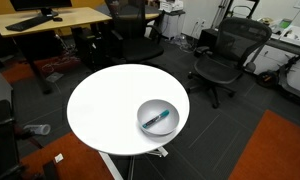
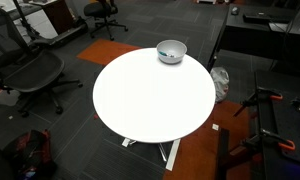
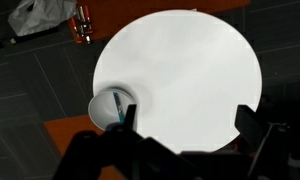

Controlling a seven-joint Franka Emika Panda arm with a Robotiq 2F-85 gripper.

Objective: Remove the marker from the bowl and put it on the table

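One wide-spread gripper (image 3: 188,113) above table (image 3: 180,55)

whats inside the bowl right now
The marker lies slanted inside the bowl; nothing else shows. In the wrist view, a finger of the hand covers part of the bowl's rim.

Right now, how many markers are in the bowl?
1: a teal marker lies inside the grey bowl near the white table's edge. None other shows; the rim hides little.
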